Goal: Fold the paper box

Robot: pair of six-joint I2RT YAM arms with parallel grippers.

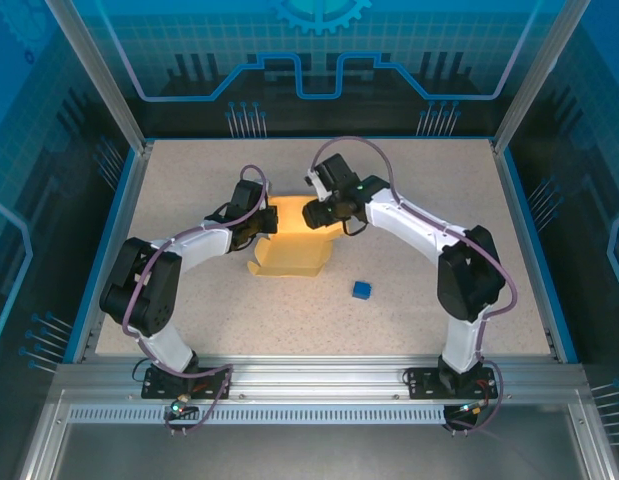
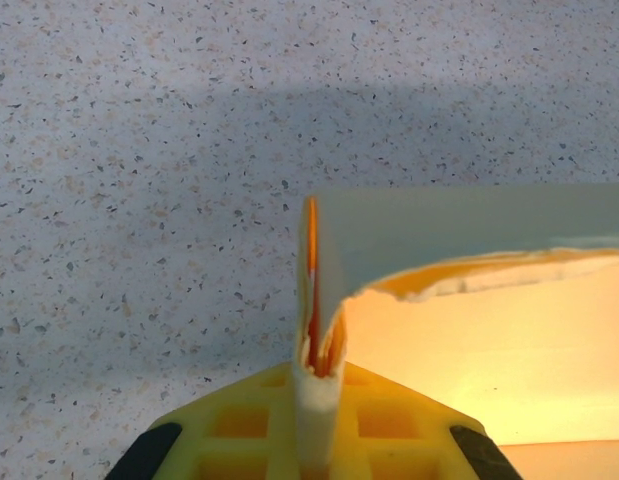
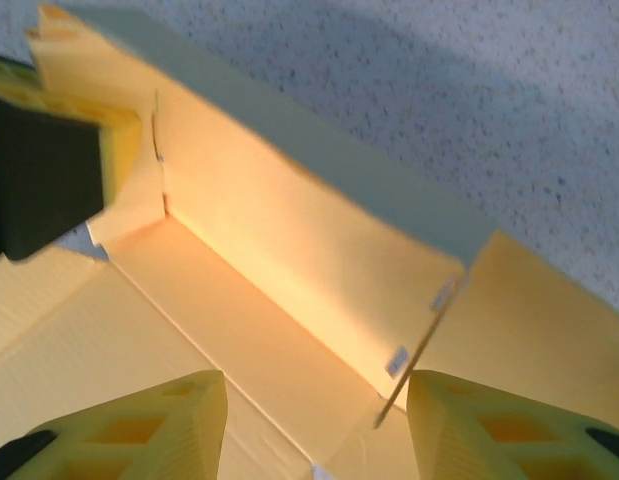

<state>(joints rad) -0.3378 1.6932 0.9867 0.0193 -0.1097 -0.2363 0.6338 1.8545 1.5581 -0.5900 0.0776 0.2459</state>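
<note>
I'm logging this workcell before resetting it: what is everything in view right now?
paper box: one, pale yellow, table centre, partly folded with a wall raised.
blue cube: one, blue, on the table to the right of the box, nearer the arm bases.
table: one, speckled beige, blue-edged.
left gripper: one, yellow fingers, shut on an upright edge at the box's left end.
right gripper: one, yellow fingers, open over the box's floor, beside an upright flap.

Left tool (image 2: pixel 317 388) clamped on upright paper box (image 2: pixel 469 240) flap, seen edge-on; speckled table (image 2: pixel 139 150) beyond.
</note>
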